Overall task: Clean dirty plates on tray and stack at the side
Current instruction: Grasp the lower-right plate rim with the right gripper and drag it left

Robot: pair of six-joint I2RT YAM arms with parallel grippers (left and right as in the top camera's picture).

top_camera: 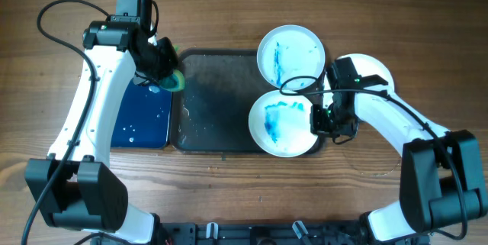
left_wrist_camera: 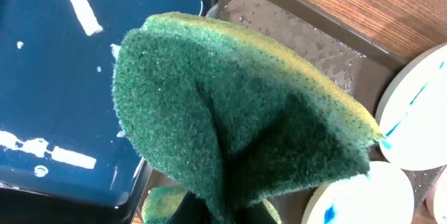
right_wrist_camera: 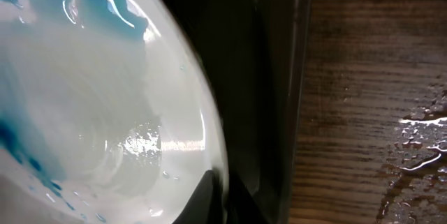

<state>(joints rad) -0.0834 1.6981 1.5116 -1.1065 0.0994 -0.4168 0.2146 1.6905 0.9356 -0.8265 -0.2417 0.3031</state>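
White plates (top_camera: pixel 284 127) blue-smeared; tray (top_camera: pixel 217 100) dark; sponge (left_wrist_camera: pixel 230 112) green.

The left arm (top_camera: pixel 90 100) stretches forward and bends inward at the wrist, and the left hand (top_camera: pixel 168 77) is clamped on a folded green sponge (left_wrist_camera: pixel 237 112). The right arm (top_camera: pixel 393 115) folds leftward, with the right hand (top_camera: pixel 320 119) at the rim of a blue-smeared plate (top_camera: pixel 280 127). It grips the rim.
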